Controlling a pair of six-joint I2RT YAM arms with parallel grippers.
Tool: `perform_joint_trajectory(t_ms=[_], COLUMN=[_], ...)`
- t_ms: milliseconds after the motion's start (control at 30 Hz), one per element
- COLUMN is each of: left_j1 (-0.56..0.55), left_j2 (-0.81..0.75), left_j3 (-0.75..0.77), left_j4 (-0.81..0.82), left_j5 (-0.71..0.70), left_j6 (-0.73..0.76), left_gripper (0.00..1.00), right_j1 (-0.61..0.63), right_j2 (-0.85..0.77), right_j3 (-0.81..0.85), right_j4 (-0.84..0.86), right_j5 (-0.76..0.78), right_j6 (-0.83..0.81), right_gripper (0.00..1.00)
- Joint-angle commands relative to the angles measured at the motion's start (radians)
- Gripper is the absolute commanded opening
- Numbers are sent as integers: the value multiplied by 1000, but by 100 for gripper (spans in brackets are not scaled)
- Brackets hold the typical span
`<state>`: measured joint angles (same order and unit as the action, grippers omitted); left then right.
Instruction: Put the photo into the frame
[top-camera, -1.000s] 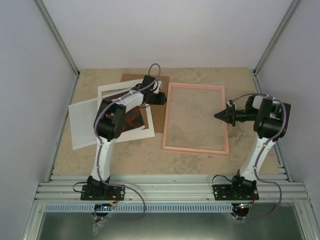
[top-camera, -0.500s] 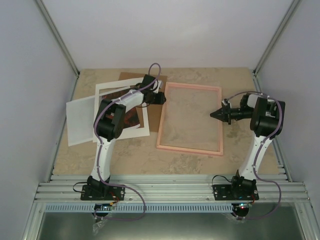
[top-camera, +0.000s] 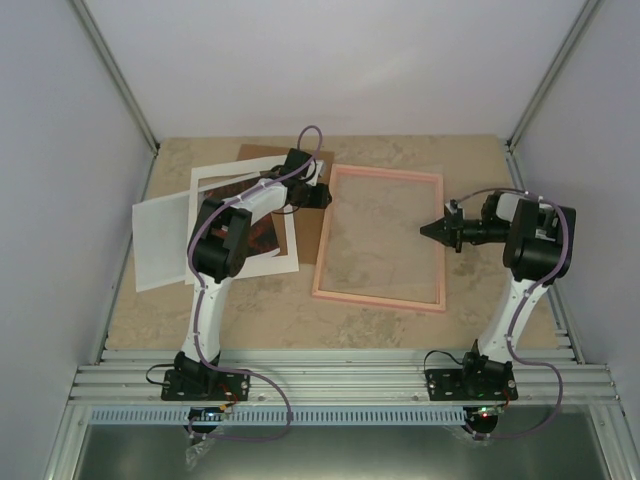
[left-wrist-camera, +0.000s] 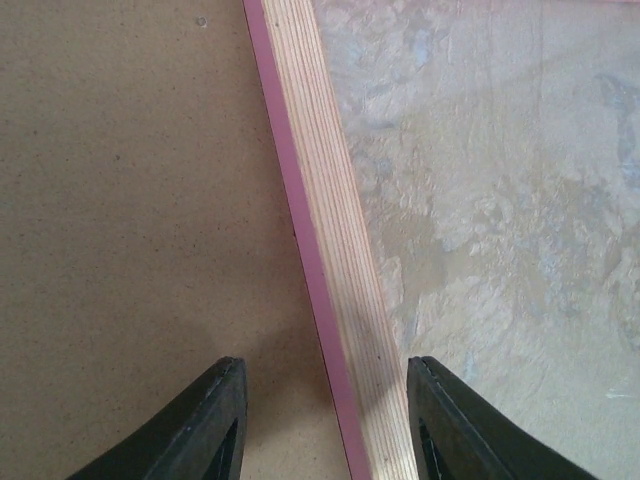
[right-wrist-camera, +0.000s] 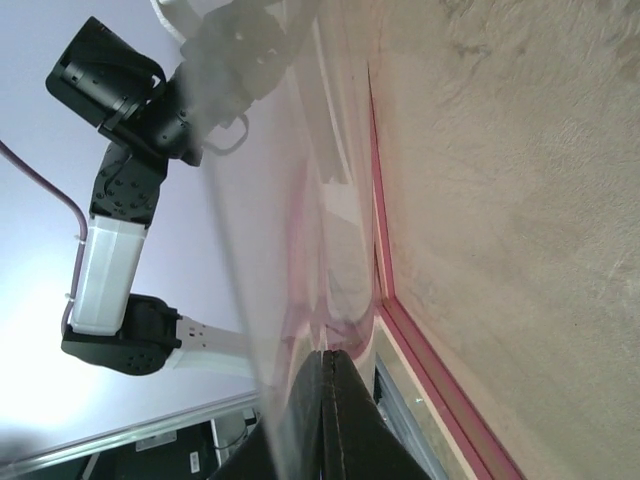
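Left gripper (left-wrist-camera: 325, 368) hangs released, one finger on each side of the frame (top-camera: 378, 299) at its left rail, with the brown backing board (left-wrist-camera: 130, 200) just to the left. Right gripper (top-camera: 424, 229) is clenched over the right rail, its tips at a clear pane (right-wrist-camera: 270, 250) that slants upward. Left of the frame, the photo (top-camera: 266, 238) lies under the white mat (top-camera: 240, 181). Bare table (top-camera: 300, 325) runs along the near side.

- A tan, marbled table (top-camera: 400, 330) fills the middle of the top view.
- A thin pink frame (top-camera: 380, 299) lies flat right of centre, its left rail overlapping a brown backing board (top-camera: 308, 238).
- The backing board lies at upper centre-left.
- A white mat (top-camera: 240, 268) lies left of the frame, partly over the board.
- A white sheet (top-camera: 160, 245) lies at far left, tucked under the mat's edge.
- The photo (top-camera: 266, 238) shows in the mat's window.
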<state>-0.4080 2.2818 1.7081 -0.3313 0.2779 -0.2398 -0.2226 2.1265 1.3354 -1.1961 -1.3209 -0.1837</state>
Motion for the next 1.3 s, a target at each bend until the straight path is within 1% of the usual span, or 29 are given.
perform_joint_trajectory(t_ms=[0,133,367,767,800,933,1100,1200,1267], left_j1=[-6,-6,-6,-6,-6,-6,-5,-6,-6], left_j2=[-19,-39,-47,-43,-43,-43,-49,-53,-54], left_j3=[11,-13,-27,-28,-27,-27,-28,-29,-30], left_j4=[-15,-6,-3,-2,-1,-2,-6,-6,-6], left_j5=[-19,-23,-24,-18,-17,-17,-18,-18,-16], left_j6=[10,8,7,9,7,7,9,11,10], left_gripper=[47,47,48,50,50,50,52,53,54], right_j1=[-4,-6,-6,5,6,10,9,10,11], right_j2=[-19,-7,49,86,85,67,34,12,-3], right_j3=[-14,-4,66,110,112,128,132,135,136], right_j4=[17,2,-44,18,21,35,41,52,61], right_j5=[-32,-14,41,151,158,196,263,311,345], right_j6=[23,1,-66,-30,-26,-10,2,18,29], right_gripper=[1,1,1,1,3,17,40,49,53])
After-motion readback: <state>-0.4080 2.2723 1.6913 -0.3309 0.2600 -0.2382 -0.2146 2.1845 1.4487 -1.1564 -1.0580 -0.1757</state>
